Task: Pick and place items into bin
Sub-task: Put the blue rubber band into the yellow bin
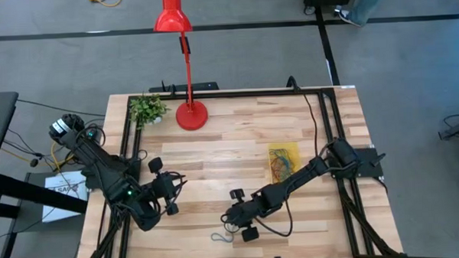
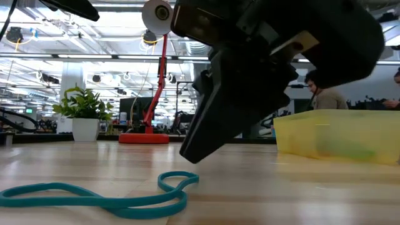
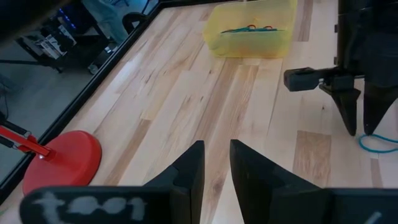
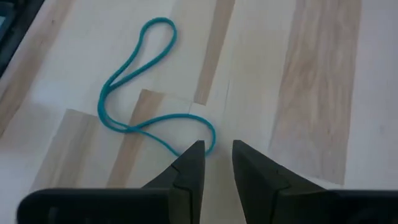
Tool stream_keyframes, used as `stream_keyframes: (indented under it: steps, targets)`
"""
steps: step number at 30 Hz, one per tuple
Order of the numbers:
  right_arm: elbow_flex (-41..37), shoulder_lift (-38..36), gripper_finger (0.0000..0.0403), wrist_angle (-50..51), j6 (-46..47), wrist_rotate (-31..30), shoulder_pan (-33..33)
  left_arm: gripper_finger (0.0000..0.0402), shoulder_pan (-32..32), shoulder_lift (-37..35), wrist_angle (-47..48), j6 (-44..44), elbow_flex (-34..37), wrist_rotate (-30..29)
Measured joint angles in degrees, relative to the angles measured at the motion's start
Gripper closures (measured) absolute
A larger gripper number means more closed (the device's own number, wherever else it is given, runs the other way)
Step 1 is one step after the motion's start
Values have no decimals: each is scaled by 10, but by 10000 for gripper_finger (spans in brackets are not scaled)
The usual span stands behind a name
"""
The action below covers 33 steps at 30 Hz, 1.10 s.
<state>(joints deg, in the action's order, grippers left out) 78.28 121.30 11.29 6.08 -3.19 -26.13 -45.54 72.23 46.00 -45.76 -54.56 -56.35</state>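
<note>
One teal loop lies flat on the wood near the table's near edge, twisted into a figure-eight. My right gripper points down just above the loop's end, its fingers a narrow gap apart. In the low view its fingertip stands clear of the loop. The yellow bin sits on the table's right half with several coloured loops inside. My left gripper waits at the table's left side, fingers slightly apart, holding nothing.
A red lamp base and a small potted plant stand by the far edge. A black frame runs along the table's edges. Bare wood lies between the two grippers and between the loop and the bin. People show in the room behind the table.
</note>
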Motion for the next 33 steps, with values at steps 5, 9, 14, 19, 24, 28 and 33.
stream_keyframes:
  steps: [5,9,14,19,24,28,33]
  targets:
    - [0,0,326,3,2,-18,-1,335,0,0,-1,0,0,0]
    - [0,0,326,-4,14,-38,-1,335,0,0,-1,0,0,0]
    - [0,0,326,-6,14,-39,-4,335,0,0,-6,0,0,0]
    - [0,20,326,-33,14,-33,-10,335,0,0,-6,1,0,0]
    - [12,38,326,-33,8,-20,-12,335,0,0,-5,1,0,0]
    - [19,55,327,-28,23,-14,-9,335,0,0,-5,3,0,0]
    - [21,64,359,-17,25,-27,-9,335,0,0,-5,3,0,0]
